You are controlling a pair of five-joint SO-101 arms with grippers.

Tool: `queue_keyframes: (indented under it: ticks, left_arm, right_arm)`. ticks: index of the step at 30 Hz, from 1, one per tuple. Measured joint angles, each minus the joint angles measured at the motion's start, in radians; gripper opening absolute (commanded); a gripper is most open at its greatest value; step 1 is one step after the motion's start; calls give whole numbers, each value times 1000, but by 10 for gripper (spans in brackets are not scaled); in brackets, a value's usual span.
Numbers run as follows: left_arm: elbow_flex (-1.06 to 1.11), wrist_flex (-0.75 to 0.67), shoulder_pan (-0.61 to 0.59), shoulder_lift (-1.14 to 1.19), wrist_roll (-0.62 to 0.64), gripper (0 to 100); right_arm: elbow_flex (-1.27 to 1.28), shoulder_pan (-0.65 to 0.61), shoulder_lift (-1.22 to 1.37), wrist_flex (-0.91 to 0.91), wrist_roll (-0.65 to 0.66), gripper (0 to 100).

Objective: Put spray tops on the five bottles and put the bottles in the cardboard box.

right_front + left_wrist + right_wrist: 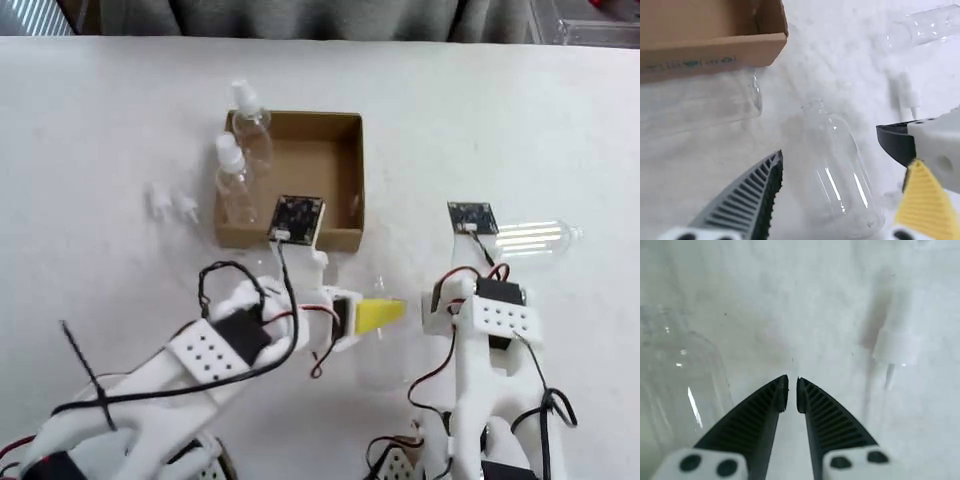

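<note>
left gripper (845,160): spread wide, one finger on each side of a topless bottle (840,180). Not clamped on it yet.
topless bottle: lies on its side on the surface (850,60), on the arms' side of the box (340,180), near the box's corner.
right gripper (792,392): fingers pressed together, holding nothing. It hangs low over the surface, well off to the side of the box.
spray top (895,347): loose on the surface, just beside the right gripper.
side bottle (535,238): bare and lying flat, farther out from the box than the right gripper.
wall bottle (705,107): bare, lying just beside the box's outer wall. Can't tell if it touches.
finished bottles (236,185): two with tops on, already in the box.
spare tops (160,200): two, on the box's other side, away from the right arm.
risk 1: the topless bottle is round and slick. An off-centre squeeze could make it roll or squirt out.
risk 2: grabbed lying flat, its neck stays sideways. The top's tube could then miss the opening.
risk 3: the right gripper is closed. Going down like that would likely just shove the spray top away.
risk 4: both arms work close together. Wrists or cables could snag at the hand-off.
risk 5: the wall bottle leaves little room for a finger. The box may get pushed.
</note>
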Motion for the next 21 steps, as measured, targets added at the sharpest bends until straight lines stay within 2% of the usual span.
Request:
queue_keyframes:
  ticks: [10, 18, 21]
  left_arm:
    - [-242, -2, 0, 480, 14, 391]
    - [-404, -2, -8, 733, 57, 389]
    - [-488, 48, -9, 809, 61, 388]
  right_arm:
    - [3, 5, 0, 0, 5, 15]
    - [3, 5, 0, 0, 5, 15]
    - [3, 5, 0, 0, 5, 15]
